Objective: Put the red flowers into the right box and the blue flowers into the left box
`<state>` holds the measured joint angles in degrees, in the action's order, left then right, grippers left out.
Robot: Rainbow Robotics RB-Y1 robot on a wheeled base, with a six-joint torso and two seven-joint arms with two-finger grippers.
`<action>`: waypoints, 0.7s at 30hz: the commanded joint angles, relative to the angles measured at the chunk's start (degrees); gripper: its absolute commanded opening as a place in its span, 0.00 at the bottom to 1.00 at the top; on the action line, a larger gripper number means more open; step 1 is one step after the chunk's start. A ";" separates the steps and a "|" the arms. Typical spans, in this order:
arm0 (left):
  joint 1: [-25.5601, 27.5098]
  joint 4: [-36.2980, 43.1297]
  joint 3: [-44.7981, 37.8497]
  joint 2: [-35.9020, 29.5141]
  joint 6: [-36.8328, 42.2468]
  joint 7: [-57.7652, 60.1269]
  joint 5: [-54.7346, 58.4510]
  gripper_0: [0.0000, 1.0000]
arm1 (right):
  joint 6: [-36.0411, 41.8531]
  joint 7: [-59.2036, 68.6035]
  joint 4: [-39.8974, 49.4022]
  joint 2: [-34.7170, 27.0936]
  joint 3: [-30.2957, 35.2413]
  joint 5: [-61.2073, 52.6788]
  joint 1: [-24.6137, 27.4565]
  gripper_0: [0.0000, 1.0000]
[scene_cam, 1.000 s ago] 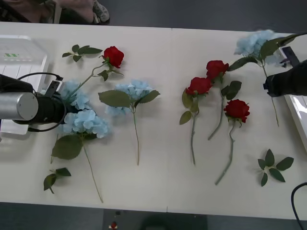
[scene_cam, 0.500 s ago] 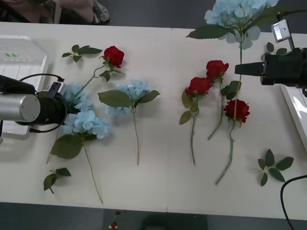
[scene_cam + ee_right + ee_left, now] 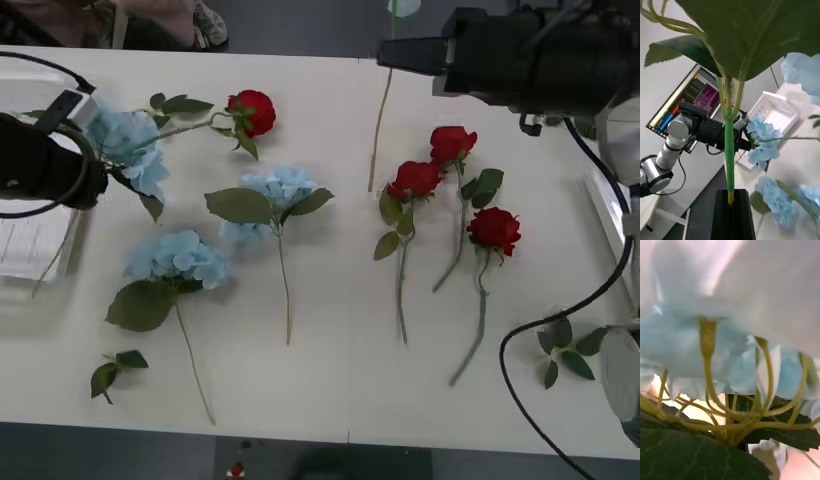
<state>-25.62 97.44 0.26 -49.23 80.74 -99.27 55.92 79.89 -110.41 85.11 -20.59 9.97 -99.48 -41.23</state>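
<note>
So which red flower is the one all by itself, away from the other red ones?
Look at the white table and find the left box at its left edge. Just past the left hand, which holds a blue flower, lies one red flower. It is the lone rose on that side; the other three red ones cluster on the right half.
</note>
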 commanded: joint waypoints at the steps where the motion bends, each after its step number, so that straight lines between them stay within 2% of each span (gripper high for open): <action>1: -1.54 2.06 -4.12 -6.59 3.90 0.04 4.54 0.00 | -2.81 3.54 1.73 2.04 -2.50 -1.94 -2.71 0.00; 9: -1.62 -2.60 -7.82 -12.83 4.95 -6.20 5.60 0.00 | -5.36 5.21 1.73 3.89 -6.80 -2.91 -4.64 0.00; 15: -3.29 -11.74 -9.13 -14.93 1.35 -12.97 3.67 0.00 | -6.32 6.35 1.73 4.24 -9.53 -4.58 -5.61 0.00; 21: -4.17 -19.92 -9.13 -14.85 -4.63 -18.51 -3.19 0.00 | -6.32 6.53 1.73 4.68 -9.88 -5.02 -5.61 0.00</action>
<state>-28.05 78.52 -8.60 -62.19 78.39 -112.71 54.66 73.56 -105.58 85.11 -17.36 -0.70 -104.04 -44.45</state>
